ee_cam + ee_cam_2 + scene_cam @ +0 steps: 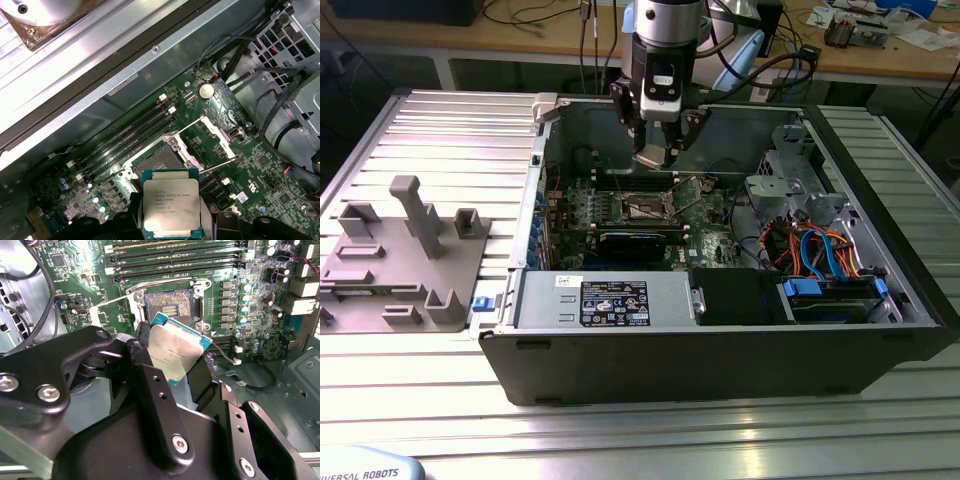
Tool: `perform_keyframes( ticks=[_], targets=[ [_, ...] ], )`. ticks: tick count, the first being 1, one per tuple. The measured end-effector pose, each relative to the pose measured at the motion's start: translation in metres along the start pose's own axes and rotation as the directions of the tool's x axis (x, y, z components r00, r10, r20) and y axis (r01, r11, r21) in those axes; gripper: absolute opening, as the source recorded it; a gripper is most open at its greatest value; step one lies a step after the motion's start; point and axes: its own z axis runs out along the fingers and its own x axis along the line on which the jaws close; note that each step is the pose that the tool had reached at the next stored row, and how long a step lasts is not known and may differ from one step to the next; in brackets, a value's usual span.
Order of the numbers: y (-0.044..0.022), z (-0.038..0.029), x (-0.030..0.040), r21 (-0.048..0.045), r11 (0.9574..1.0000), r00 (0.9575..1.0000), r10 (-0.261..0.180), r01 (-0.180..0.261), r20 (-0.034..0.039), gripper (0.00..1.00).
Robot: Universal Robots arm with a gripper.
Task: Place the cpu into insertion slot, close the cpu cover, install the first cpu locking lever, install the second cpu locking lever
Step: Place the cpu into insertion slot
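**CPU held over open socket, not yet seated**

The open computer case (720,350) lies on the slatted table, with the green motherboard (705,225) on its floor. The gripper (655,152) hangs inside the case above the board. Its fingers are closed to chip width, pinching the cpu (171,205) by two opposite edges with the metal top up. The cpu cover (218,134) is swung up and away, so the insertion slot (155,160) is exposed, with its dark contact field bare. In both wrist views the cpu sits above the slot and offset to one side, clear of the rim.

Judgement on the placing step:
- The chip looks tilted in the second wrist view, so level it first.
- Square its corners with the socket frame before lowering.
- Descend straight down, with no sideways drag over the contacts.
- Let go only once it rests flat inside the rim.
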Motion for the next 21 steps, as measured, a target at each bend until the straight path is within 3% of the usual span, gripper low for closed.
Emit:
perform_keyframes(
  ticks=[21],
  targets=[
    [0.0000,0.0008,0.0000,0.0004,0.9989,0.9989,0.046,-0.046,0.0021,0.54]
  ],
)
